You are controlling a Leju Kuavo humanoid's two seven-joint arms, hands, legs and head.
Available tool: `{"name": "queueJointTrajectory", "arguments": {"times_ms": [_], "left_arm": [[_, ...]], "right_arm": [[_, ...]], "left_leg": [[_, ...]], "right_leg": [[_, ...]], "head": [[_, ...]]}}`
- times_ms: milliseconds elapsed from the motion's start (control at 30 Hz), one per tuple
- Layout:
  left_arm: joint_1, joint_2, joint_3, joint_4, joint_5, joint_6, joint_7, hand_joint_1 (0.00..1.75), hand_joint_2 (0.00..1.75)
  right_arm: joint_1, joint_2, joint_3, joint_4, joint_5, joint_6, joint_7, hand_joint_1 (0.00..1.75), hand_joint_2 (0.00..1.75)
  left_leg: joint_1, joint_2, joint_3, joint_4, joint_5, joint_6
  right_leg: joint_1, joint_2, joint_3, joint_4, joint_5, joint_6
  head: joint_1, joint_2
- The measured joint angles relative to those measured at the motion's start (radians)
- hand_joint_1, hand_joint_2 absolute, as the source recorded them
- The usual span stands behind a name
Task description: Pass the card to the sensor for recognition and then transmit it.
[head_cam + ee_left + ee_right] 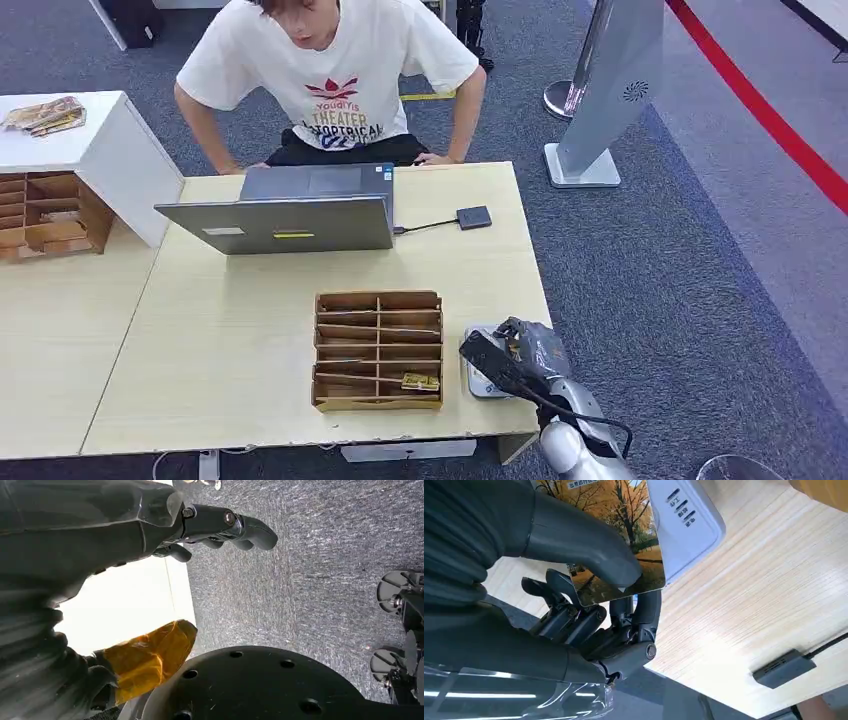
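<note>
Right hand (589, 605) pinching, fingers (574, 620) curled.

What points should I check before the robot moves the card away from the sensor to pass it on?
1. Card held: ok. The right robot hand pinches the card between its thumb and fingers.
2. Card at the sensor: ok. The card lies over the white sensor at the table edge.
3. Recognition finished: cannot tell. No signal is readable.
4. Receiver ready: cannot tell. The person leans over the laptop, with both hands at the far table edge.
5. Left robot hand free: ok. It hangs over the carpet and holds nothing.
</note>
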Motion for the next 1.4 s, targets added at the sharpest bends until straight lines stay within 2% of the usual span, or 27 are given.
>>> {"name": "queueJointTrajectory", "arguments": {"times_ms": [1400], "left_arm": [[0.000, 0.000, 0.000, 0.000, 0.000, -0.007, 0.005, 0.00, 1.75]], "right_arm": [[0.000, 0.005, -0.002, 0.000, 0.000, 0.003, 0.000, 1.75, 1.75]], "left_leg": [[0.000, 0.000, 0.000, 0.000, 0.000, 0.000]], "right_leg": [[0.000, 0.000, 0.000, 0.000, 0.000, 0.000]], "head": [[0.000, 0.000]]}}
